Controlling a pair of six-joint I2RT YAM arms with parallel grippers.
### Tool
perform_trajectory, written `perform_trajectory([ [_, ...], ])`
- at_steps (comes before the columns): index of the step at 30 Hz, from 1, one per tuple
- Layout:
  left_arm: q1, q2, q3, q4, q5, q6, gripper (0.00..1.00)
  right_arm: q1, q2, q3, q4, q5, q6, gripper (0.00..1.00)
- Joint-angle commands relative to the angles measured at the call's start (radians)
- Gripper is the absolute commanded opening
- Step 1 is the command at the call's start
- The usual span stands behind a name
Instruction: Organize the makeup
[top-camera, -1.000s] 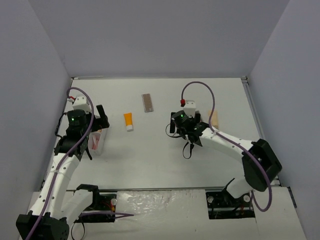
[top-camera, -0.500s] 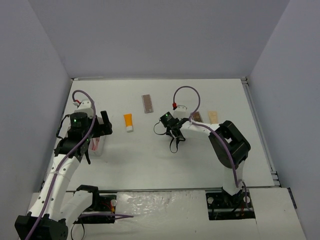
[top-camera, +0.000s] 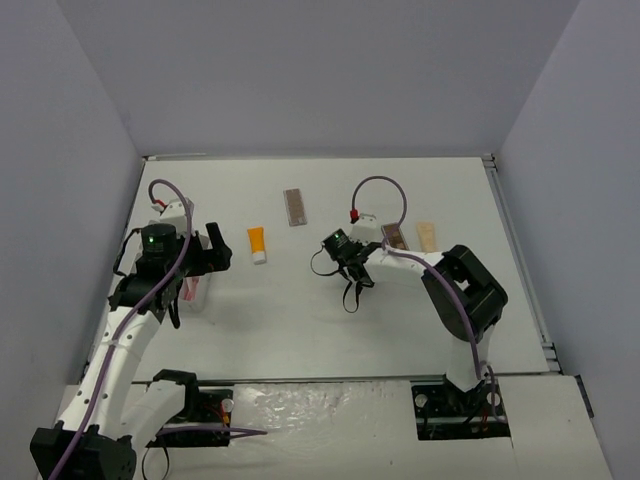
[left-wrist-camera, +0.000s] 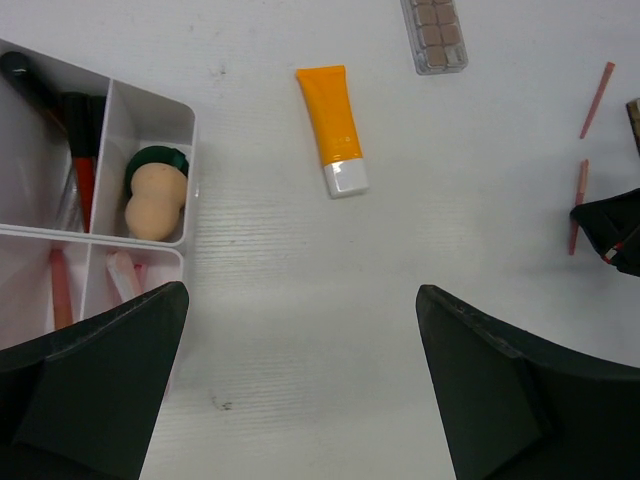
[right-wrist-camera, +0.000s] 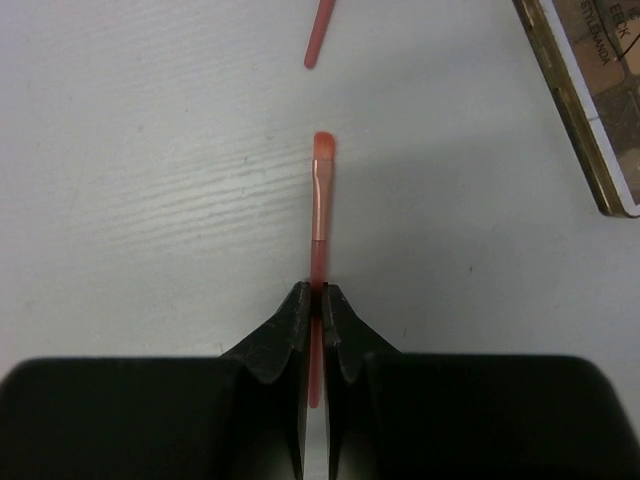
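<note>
My right gripper (right-wrist-camera: 316, 292) is shut on a thin pink stick (right-wrist-camera: 320, 200) that lies on the table, its brush tip pointing away from the jaws. A second thin stick (right-wrist-camera: 318, 35) lies just beyond it, and a brown palette (right-wrist-camera: 590, 90) lies to the right. My left gripper (left-wrist-camera: 300, 400) hangs open over bare table, with the orange tube (left-wrist-camera: 333, 125) and another palette (left-wrist-camera: 435, 35) ahead of it. The dark green disc (left-wrist-camera: 160, 160) and the beige sponge (left-wrist-camera: 152, 205) share one compartment of the box (left-wrist-camera: 190, 130). A beige tube (top-camera: 427, 236) lies at the right.
The white compartment box (top-camera: 195, 285) stands beside the left arm and holds several brushes and sticks in its other compartments. Grey walls close off the table at the back and on both sides. The right arm's purple cable (top-camera: 380, 185) loops above its wrist.
The right arm came down to the thin sticks and its jaws closed on the pink one. The left gripper shifted slightly right and stayed open.
</note>
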Motion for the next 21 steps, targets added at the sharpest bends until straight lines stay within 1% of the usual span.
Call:
perform_trajectory([
  [1, -0.018, 0.007, 0.08, 0.085, 0.17, -0.125, 0.97, 0.119, -0.183, -0.062, 0.141, 0.027, -0.158, 0.0],
  [4, -0.079, -0.003, 0.081, 0.136, 0.199, -0.221, 0.97, 0.213, -0.306, -0.144, 0.308, 0.002, -0.288, 0.0],
  [6, -0.152, -0.004, 0.09, 0.148, 0.174, -0.264, 0.97, 0.251, -0.378, -0.226, 0.429, -0.063, -0.345, 0.0],
  [8, -0.198, -0.002, 0.103, 0.152, 0.123, -0.302, 0.97, 0.279, -0.453, -0.282, 0.583, -0.105, -0.389, 0.0],
  [12, -0.274, 0.006, 0.105, 0.188, 0.1, -0.389, 0.97, 0.359, -0.53, -0.359, 0.749, -0.139, -0.489, 0.0],
  [16, -0.355, 0.028, 0.113, 0.202, 0.062, -0.436, 0.96, 0.412, -0.571, -0.375, 0.806, -0.146, -0.534, 0.0],
  [21, -0.477, 0.052, 0.115, 0.216, -0.014, -0.467, 0.91, 0.428, -0.624, -0.399, 0.854, -0.149, -0.549, 0.0],
])
